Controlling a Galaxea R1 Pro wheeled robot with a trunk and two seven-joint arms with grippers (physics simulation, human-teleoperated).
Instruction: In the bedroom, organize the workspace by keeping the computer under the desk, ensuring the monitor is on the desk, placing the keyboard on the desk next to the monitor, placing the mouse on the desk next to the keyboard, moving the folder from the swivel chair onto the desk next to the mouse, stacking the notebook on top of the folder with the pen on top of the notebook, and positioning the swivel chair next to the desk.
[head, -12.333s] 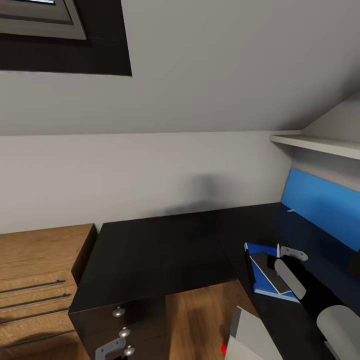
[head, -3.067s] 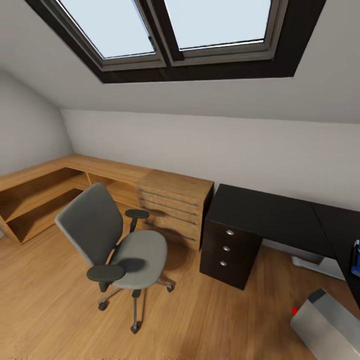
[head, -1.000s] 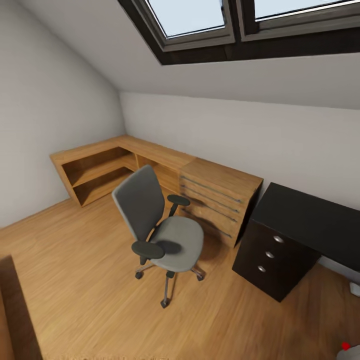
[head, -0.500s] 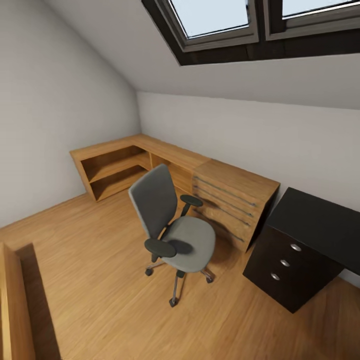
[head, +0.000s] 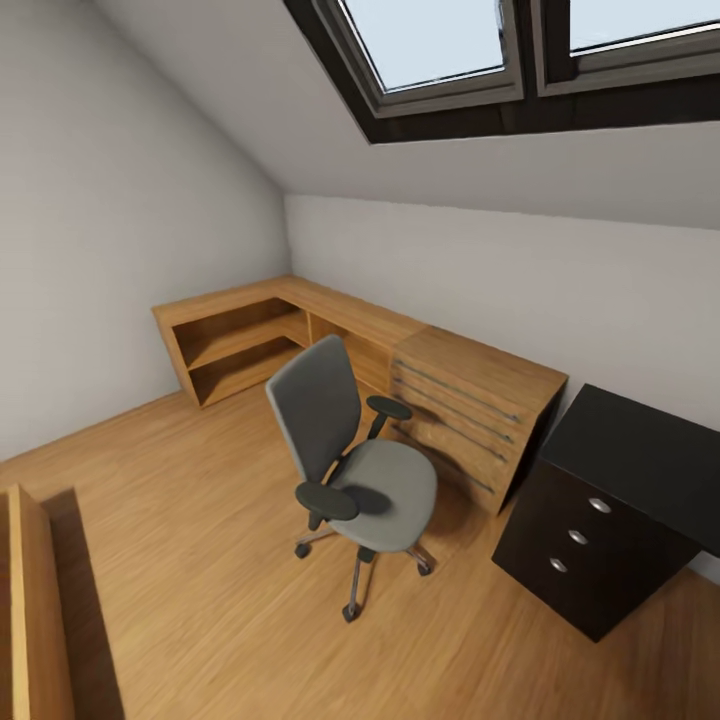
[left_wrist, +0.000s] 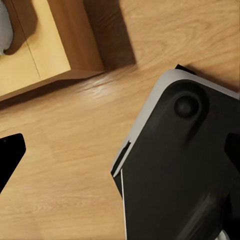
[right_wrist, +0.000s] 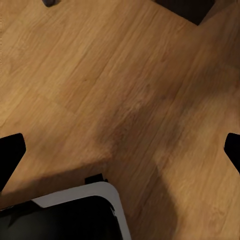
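A swivel chair (head: 345, 455) with a dark grey back, light grey seat and black armrests stands on the wooden floor in the middle of the head view, and its seat looks bare. To its right is the end of the black desk (head: 645, 450) with three drawers (head: 578, 537); a gap of floor separates chair and desk. My left gripper (left_wrist: 120, 155) is open over the floor, its dark fingertips (left_wrist: 9, 156) at the frame's edges. My right gripper (right_wrist: 120, 150) is also open above bare floor, holding nothing.
A low wooden shelf unit (head: 240, 335) runs along the far walls and joins a wooden drawer chest (head: 470, 400) beside the desk. A wooden furniture edge (head: 40, 610) stands at the near left. My own base (left_wrist: 185, 165) shows below the left gripper.
The whole head view has swung left, from the desk to the chair, then eased slightly further left; this is the camera moving. The chair itself has not visibly moved.
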